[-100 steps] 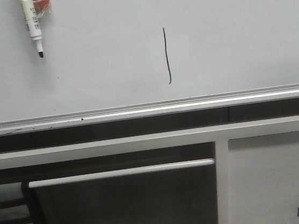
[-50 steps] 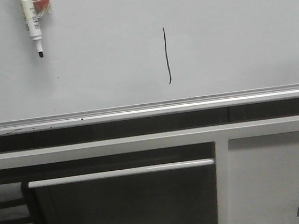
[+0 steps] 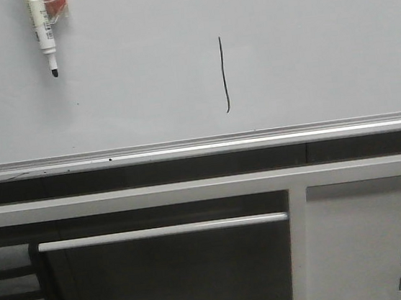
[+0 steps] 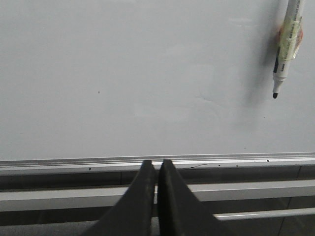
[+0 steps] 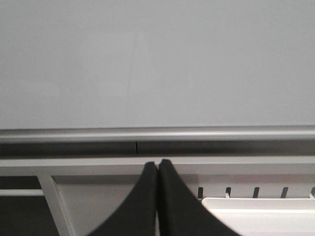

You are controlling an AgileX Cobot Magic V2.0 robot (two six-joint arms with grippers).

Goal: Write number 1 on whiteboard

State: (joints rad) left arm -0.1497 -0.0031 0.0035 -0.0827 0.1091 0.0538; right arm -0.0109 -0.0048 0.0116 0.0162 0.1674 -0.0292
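1. Front view: the whiteboard (image 3: 304, 44) fills the upper half of the picture, pale grey-white, with a silver rail (image 3: 200, 147) running along its lower edge
2. Front view: the number 1 (image 3: 224, 75) stands on the board as a thin black, nearly vertical stroke, a little right of centre and ending above the rail without touching it
3. Front view: a marker (image 3: 43, 34) hangs tip-down at the upper left of the board, well apart from the stroke, with a red piece (image 3: 57, 3) just beside its barrel; its upper end is cut off by the picture's edge
4. Front view: below the rail lie a dark gap, a pale metal frame (image 3: 155, 196) and, at the lower right, a white perforated panel (image 3: 374, 239)
5. Front view: neither arm nor gripper shows here
6. Left wrist view: the left gripper (image 4: 157, 169) has its two dark fingers pressed together with nothing between them, set before the rail; the marker (image 4: 285, 46) shows against the board, apart from the fingers
7. Right wrist view: the right gripper (image 5: 157, 169) likewise has its fingers closed against each other and empty, in front of the frame under the board; a white tray edge (image 5: 261, 204) lies near them
8. Wrist views: the stroke is not visible in either picture
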